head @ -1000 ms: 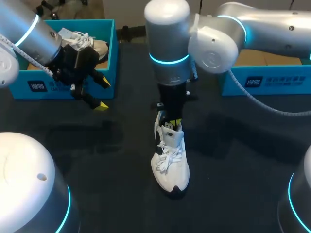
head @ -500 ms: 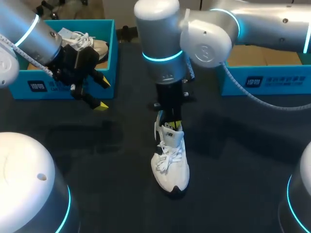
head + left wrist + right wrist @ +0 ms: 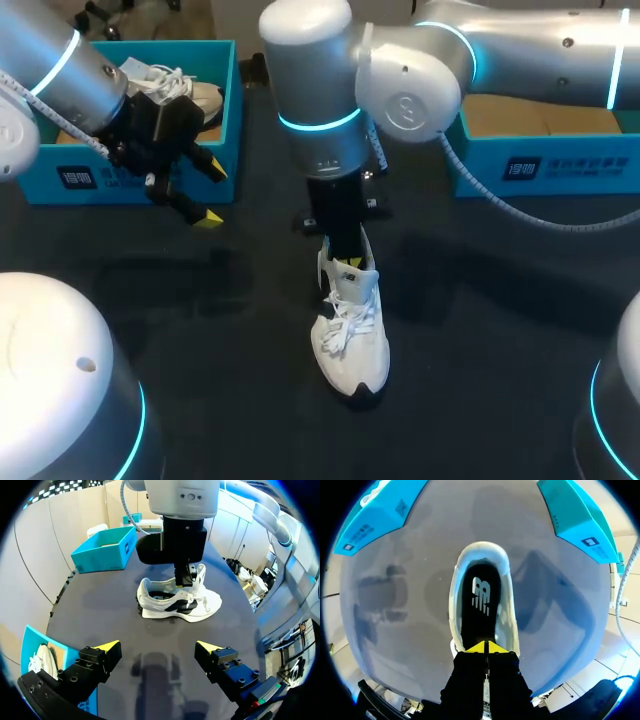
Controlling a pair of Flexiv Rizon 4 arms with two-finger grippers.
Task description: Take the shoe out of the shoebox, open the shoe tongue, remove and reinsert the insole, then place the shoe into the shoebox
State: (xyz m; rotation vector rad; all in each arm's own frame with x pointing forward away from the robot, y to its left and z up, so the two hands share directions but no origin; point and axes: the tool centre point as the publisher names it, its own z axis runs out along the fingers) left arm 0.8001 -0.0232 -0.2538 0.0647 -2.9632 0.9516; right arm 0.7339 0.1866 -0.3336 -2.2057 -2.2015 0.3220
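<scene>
Right claw (image 3: 485, 649) has its tips closed together at the tongue end of the white lace-up sneaker (image 3: 352, 340), which stands on the dark matte table (image 3: 200, 330). Left claw (image 3: 157, 645) hangs wide open, well apart from the sneaker. The sneaker seems light and soft-sided, and its black insole (image 3: 480, 605) is likely floppy, best pinched at an edge. One teal cardboard shoebox (image 3: 232, 110) sits beyond the sneaker leftward, and a second teal shoebox (image 3: 560, 165) rightward.

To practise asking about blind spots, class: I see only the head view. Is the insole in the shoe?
Observer: Yes; the right wrist view shows a black insole lying inside the shoe.
Operator: Is anything gripping it?
Observer: The right claw has its tips together at the shoe's opening; whether it pinches anything is unclear.
Operator: Is the shoe upright?
Observer: Yes; the left wrist view shows it standing on its sole on the table.
</scene>
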